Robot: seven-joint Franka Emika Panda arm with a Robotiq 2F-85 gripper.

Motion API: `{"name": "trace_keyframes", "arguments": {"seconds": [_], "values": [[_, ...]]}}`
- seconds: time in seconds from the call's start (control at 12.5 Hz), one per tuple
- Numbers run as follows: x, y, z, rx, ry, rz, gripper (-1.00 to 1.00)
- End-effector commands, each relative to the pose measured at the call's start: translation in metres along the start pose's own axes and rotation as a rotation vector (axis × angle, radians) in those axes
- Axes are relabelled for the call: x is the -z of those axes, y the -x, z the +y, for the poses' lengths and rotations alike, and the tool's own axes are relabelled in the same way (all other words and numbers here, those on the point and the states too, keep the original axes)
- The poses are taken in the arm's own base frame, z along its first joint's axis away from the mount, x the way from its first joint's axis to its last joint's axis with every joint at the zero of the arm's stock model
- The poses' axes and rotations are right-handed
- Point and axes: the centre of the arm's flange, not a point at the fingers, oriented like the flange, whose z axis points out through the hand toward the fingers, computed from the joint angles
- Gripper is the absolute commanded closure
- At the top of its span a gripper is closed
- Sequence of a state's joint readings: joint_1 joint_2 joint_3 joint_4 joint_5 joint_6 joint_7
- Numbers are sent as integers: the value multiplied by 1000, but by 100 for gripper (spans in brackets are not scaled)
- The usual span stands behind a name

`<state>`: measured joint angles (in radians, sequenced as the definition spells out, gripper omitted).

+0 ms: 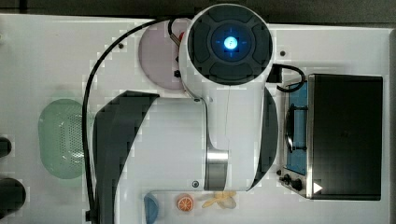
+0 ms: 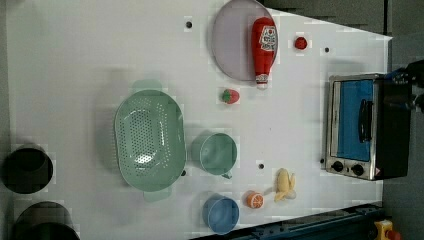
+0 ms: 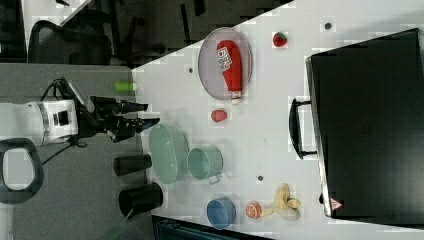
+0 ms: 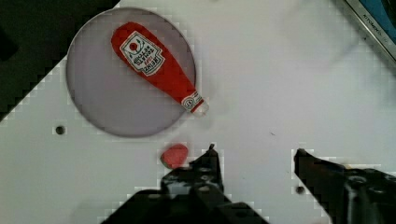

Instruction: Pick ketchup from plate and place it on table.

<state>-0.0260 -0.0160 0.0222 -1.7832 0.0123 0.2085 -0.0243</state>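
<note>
Wrist view: we're hovering gripper (image 4: 254, 151) with jaws apart, empty; ketchup bottle (image 4: 156, 70) on plate (image 4: 93, 100) looking light, slick — grabbing mid-body.

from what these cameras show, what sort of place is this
Most likely a robotics lab set up as a play kitchen: a white table with mounting holes carrying a toy ketchup bottle on a plate, a toaster oven and a green colander, with office chairs behind.
</note>
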Motion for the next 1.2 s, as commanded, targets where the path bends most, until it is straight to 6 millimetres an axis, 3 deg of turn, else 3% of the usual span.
{"name": "trace_keyframes", "arguments": {"seconds": [0.08,0.24,0.48,1.2], "values": [[16,32,41,-75,53,-42,-58],[11,30,37,-65,50,-40,-99],[-10,21,24,-39,47,-43,-100],[-122,-8,-25,20,65,-89,-100]]}}
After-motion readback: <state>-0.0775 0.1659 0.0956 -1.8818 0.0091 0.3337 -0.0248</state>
